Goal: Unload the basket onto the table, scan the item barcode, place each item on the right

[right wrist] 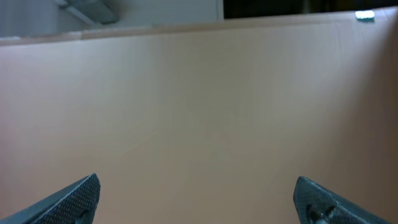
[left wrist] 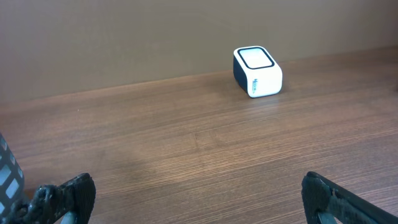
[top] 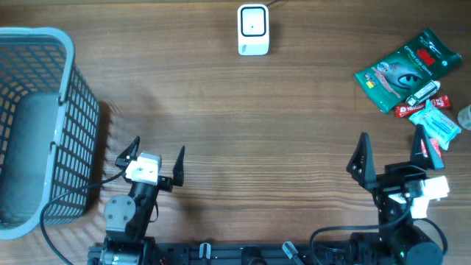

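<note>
Overhead view: a green foil packet is seen lying flat at the far right of the desk, among smaller red and blue wrappers and well apart from the white scanner. It is judged light, crinkly and slippery, best pinched at a free edge. Both arms' jaws are spread wide, with nothing held.

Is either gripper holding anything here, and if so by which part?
Nothing is held: the left gripper and the right gripper both stand open and empty.
</note>
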